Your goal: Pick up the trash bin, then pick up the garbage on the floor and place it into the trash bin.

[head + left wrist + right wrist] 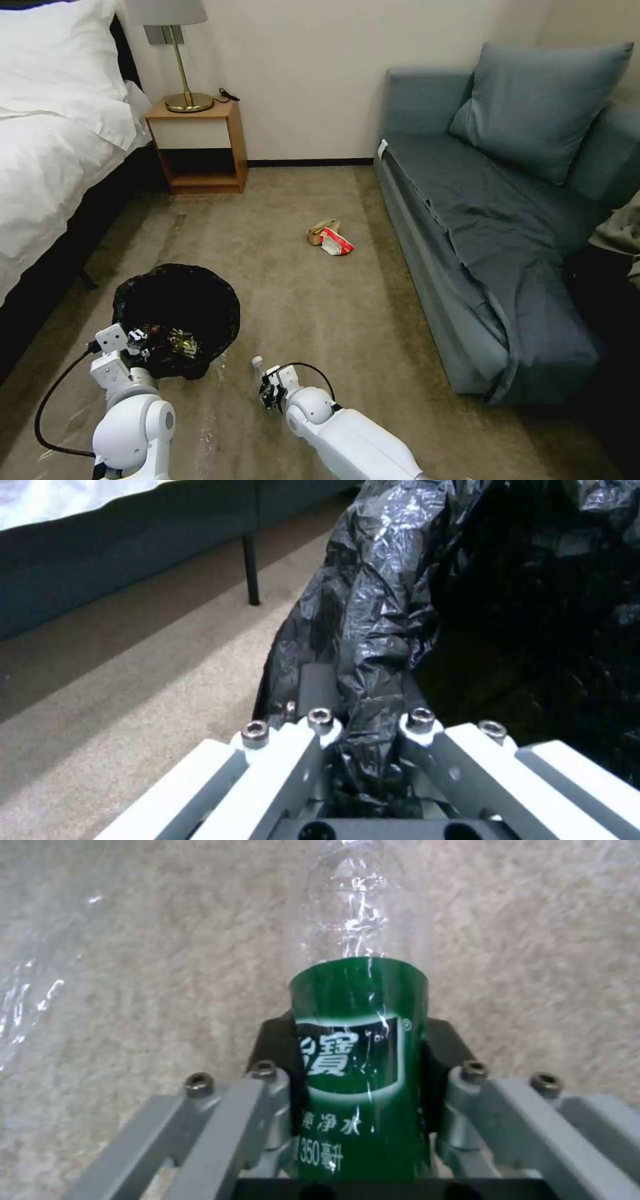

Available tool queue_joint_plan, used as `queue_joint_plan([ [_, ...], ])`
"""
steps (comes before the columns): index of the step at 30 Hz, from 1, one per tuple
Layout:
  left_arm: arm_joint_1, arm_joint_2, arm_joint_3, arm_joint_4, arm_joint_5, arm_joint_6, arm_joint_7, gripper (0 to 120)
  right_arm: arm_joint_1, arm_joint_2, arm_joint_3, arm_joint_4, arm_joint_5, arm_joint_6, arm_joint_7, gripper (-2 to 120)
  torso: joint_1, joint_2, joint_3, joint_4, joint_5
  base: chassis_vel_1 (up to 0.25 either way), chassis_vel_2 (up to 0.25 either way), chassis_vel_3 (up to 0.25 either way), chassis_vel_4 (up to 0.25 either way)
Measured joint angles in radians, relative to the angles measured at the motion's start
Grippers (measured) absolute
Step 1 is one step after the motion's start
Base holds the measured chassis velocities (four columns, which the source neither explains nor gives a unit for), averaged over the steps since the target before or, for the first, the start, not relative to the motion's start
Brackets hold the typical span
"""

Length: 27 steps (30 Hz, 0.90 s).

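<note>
Grey-brown carpet covers the floor. On it, near the sofa, lie a crumpled tan paper and a red-and-white packet, touching. A bed and a wooden nightstand stand on the carpet too.

A bedroom, hotel-like: a bed with white linen stands beside a wooden nightstand carrying a brass lamp, a blue-grey sofa lines the opposite wall, and beige carpet covers the floor.
</note>
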Motion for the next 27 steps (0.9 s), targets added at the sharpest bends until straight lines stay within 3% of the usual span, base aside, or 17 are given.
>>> queue_joint_plan([
  [4,-0.004,0.002,-0.002,0.001,-0.002,0.000,0.000,4,0.004,-0.013,0.027,0.023,0.007,0.010,-0.002,20,0.000,0.000,0.000,0.0000,0.0000,0.000,0.000,0.000,0.000],
  [15,-0.007,0.012,-0.003,0.015,-0.015,0.002,0.003,4,0.128,-0.046,0.172,0.163,0.099,0.069,0.004,20,0.000,0.000,0.000,0.0000,0.0000,0.000,0.000,0.000,0.000],
  [19,-0.011,0.016,-0.004,0.016,-0.018,0.002,0.003,4,0.158,-0.056,0.177,0.204,0.114,0.080,0.004,20,0.000,0.000,0.000,0.0000,0.0001,0.000,0.000,0.000,0.000],
  [27,-0.029,0.018,0.001,0.023,-0.020,0.006,0.001,4,0.214,-0.081,0.099,0.446,0.205,0.086,0.076,20,0.000,0.000,0.000,0.0001,0.0000,0.000,0.000,0.000,0.000],
])
